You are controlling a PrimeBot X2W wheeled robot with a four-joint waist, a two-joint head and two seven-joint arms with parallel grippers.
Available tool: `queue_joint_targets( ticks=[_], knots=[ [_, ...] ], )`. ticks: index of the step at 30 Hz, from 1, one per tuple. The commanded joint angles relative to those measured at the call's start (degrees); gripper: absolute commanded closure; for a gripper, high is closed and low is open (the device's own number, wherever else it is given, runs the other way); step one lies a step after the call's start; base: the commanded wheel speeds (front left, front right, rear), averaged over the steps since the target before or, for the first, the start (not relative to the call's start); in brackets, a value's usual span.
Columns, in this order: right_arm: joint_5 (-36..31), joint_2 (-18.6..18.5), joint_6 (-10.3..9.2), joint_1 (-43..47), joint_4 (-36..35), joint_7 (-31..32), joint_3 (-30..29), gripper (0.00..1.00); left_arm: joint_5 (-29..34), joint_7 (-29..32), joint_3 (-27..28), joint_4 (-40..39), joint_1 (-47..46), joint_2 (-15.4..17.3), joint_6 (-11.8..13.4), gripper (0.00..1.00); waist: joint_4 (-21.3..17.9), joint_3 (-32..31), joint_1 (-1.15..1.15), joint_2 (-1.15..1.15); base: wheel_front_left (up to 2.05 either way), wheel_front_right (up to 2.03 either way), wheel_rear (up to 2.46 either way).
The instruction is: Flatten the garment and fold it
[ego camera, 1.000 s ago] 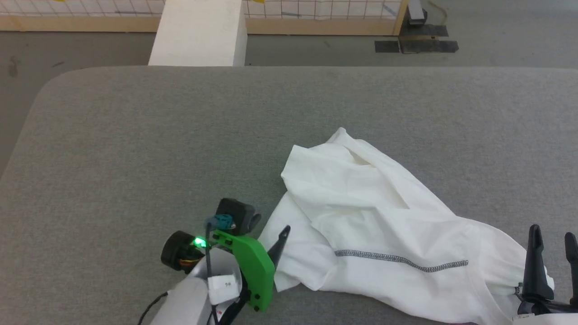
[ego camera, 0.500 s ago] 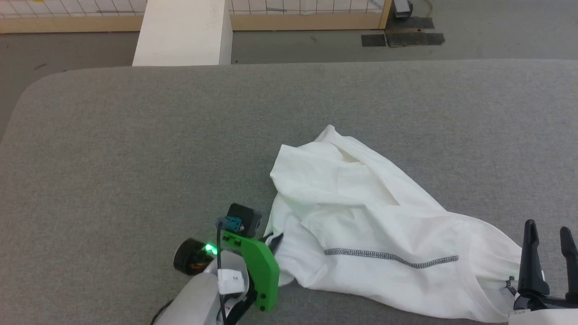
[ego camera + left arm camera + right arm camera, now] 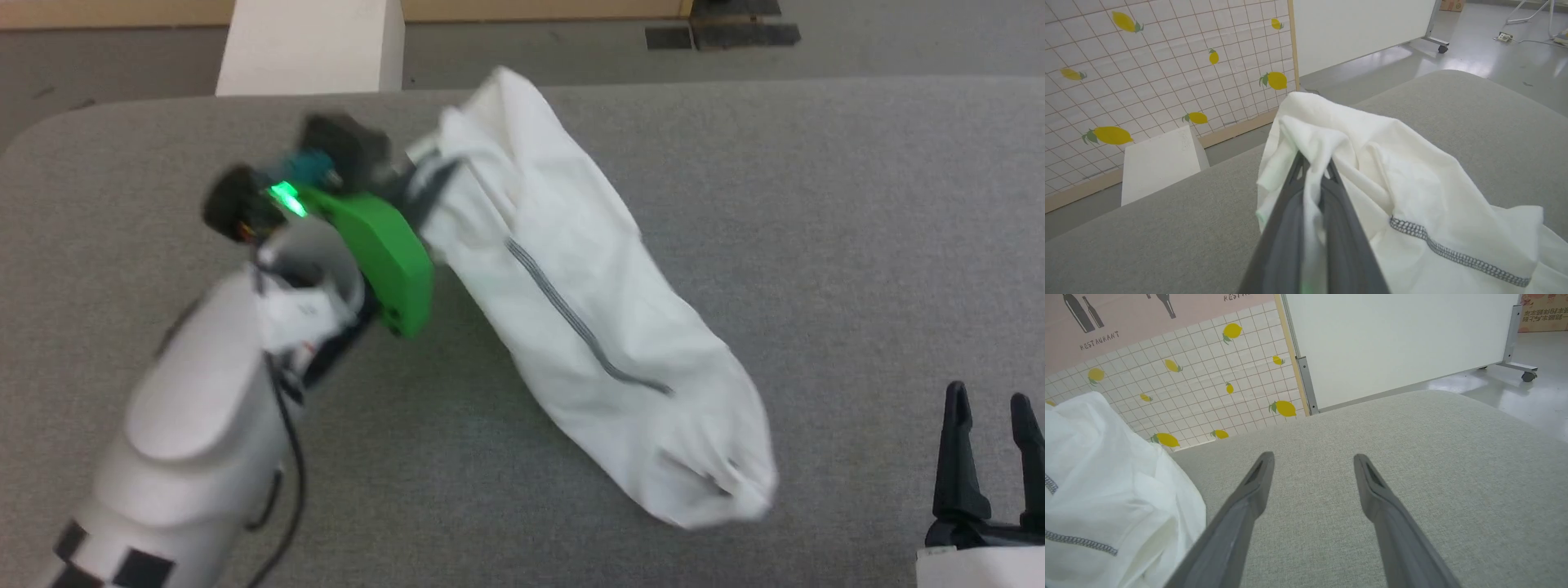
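The garment (image 3: 588, 310) is a white T-shirt with a grey zigzag seam, bunched into a long diagonal roll across the grey table (image 3: 816, 204). My left gripper (image 3: 429, 184) is shut on its upper end, held up toward the table's far edge. In the left wrist view the garment (image 3: 1412, 179) is pinched between the two closed fingers of the left gripper (image 3: 1314, 163). My right gripper (image 3: 988, 400) stands open at the lower right, empty and apart from the cloth. From the right wrist view, the right gripper (image 3: 1312, 459) has the garment (image 3: 1106, 490) lying to its left.
A white box (image 3: 310, 45) stands on the floor just beyond the table's far edge. A lemon-patterned tiled panel (image 3: 1147, 61) and a white board on wheels (image 3: 1392, 343) stand behind. The table's rounded far-left corner (image 3: 49, 131) is near my left arm.
My left gripper closed on the garment's left edge and carried it up and toward the far edge, stretching the cloth into a diagonal roll. The head camera tilted down slightly. The right gripper stayed put.
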Motion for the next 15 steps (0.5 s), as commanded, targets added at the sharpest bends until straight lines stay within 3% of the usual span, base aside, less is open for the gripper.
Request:
queue_joint_targets(
  ticks=[1,4,5,6,7,15],
  knots=[
    [0.4,-0.04,-0.08,-1.75,0.02,-0.32,0.19,0.0,-1.39,0.38,1.29,0.88,-1.62,0.98,-0.2,1.0,-1.52,3.2,0.0,0.0,0.0,0.0,0.0],
    [0.77,-0.04,-0.08,-3.16,0.31,-0.32,0.7,0.0,-2.13,1.54,2.9,5.09,-3.13,3.05,0.02,1.0,-2.84,5.85,0.0,0.0,0.0,0.0,0.0],
    [0.87,-0.04,-0.08,-3.58,0.42,-0.32,0.8,0.0,-1.81,1.65,2.94,6.39,-3.19,3.61,0.14,0.74,-3.14,6.4,0.0,0.0,0.0,0.0,0.0],
    [0.96,-0.04,-0.08,-4.05,0.58,-0.33,0.95,0.0,-1.3,1.74,2.77,7.92,-3.02,4.27,0.25,0.21,-3.54,7.1,0.0,0.0,0.0,0.0,0.0],
    [1.05,-0.04,-0.08,-4.42,0.7,-0.33,1.0,0.0,-1.22,1.65,2.91,9.1,-2.71,4.47,0.66,0.0,-3.8,7.63,0.0,0.0,0.0,0.0,0.0],
    [0.93,-0.04,-0.08,-5.91,2.01,-0.33,0.58,0.0,-1.86,-0.11,4.22,13.78,-2.56,4.03,2.79,0.0,-2.82,8.42,0.0,0.0,0.0,0.0,0.0]
  ],
)
